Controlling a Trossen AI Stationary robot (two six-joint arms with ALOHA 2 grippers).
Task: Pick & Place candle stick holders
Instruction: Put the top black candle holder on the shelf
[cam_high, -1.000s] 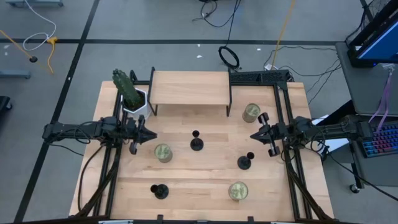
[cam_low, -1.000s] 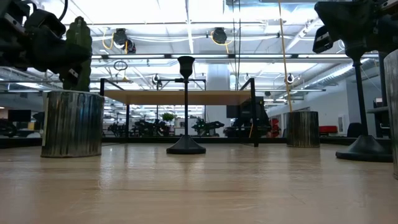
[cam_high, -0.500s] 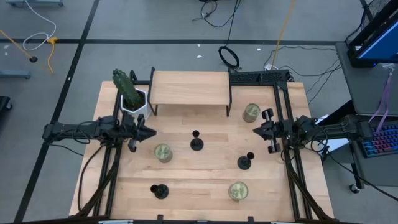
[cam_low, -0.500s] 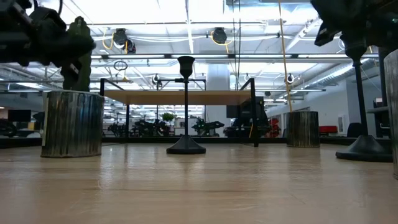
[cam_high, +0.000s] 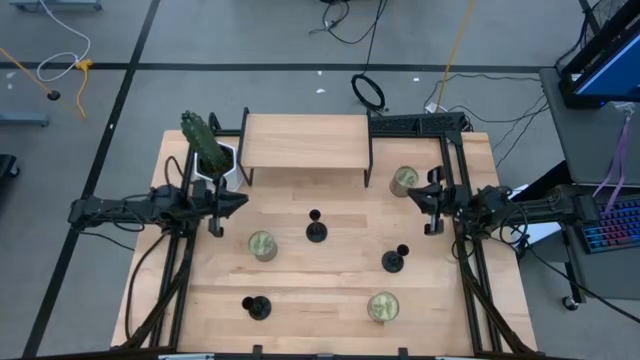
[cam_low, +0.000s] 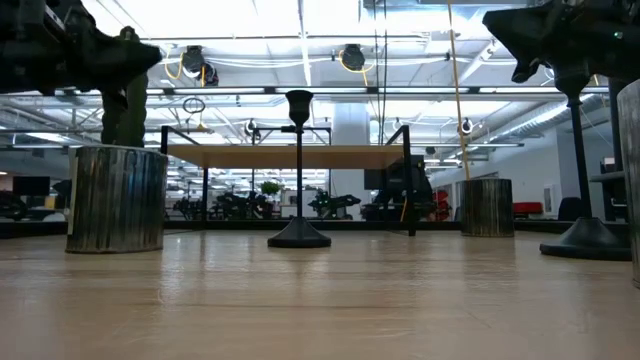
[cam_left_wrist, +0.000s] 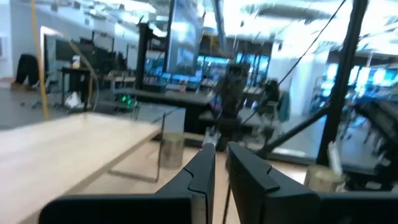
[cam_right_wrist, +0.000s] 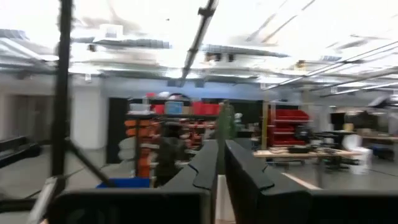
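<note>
High view: three candle stick holders (cam_high: 316, 231) upright, no legible writing.

The right gripper (cam_high: 422, 199) now sits farther toward the back of the table than a second ago, closer to the gold jar (cam_high: 404, 180) by the rear right corner. The left gripper (cam_high: 240, 201) has likewise drawn back a little toward the white plant pot (cam_high: 222, 161).
</note>
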